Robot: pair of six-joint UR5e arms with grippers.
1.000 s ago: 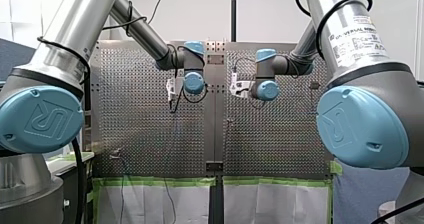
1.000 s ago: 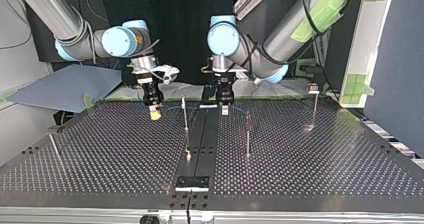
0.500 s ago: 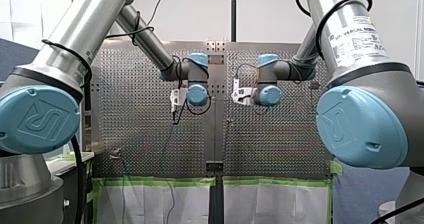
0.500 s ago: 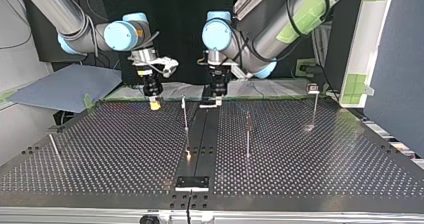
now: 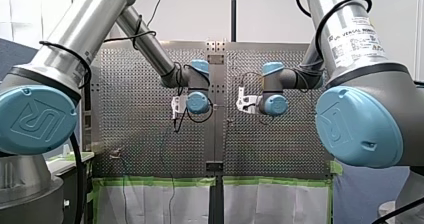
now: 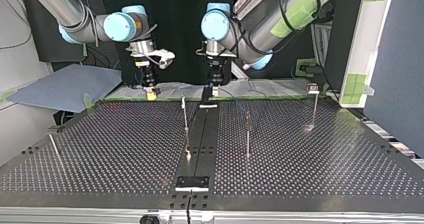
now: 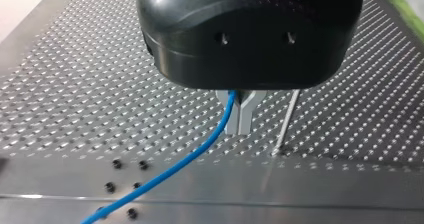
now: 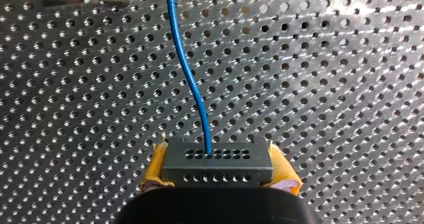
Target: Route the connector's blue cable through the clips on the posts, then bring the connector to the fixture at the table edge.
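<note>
In the right wrist view my right gripper (image 8: pixel 216 159) is shut on a grey connector (image 8: pixel 217 168), held between yellow pads (image 8: pixel 156 165). A blue cable (image 8: pixel 187 69) leaves the connector's face and runs ahead over the perforated plate. In the left wrist view my left gripper (image 7: pixel 240 130), black with metal fingers (image 7: pixel 246 115), is shut on the same blue cable (image 7: pixel 200 149), which trails away below it. In the top view my right gripper (image 6: pixel 151 92) hangs at the far left of centre and my left gripper (image 6: pixel 208 94) beside it, both above the table's far edge.
Thin posts stand on the table: one near the centre rail (image 6: pixel 184 115), one right of it (image 6: pixel 247 134), one far right (image 6: pixel 315 106), one at the left edge (image 6: pixel 54 146). A black fixture (image 6: pixel 192 183) sits at the near edge. Another post (image 7: pixel 287 119) stands beside my left fingers.
Both grippers have come down and drawn back toward the top view's far edge, carrying connector and cable along. The grips are unchanged.
</note>
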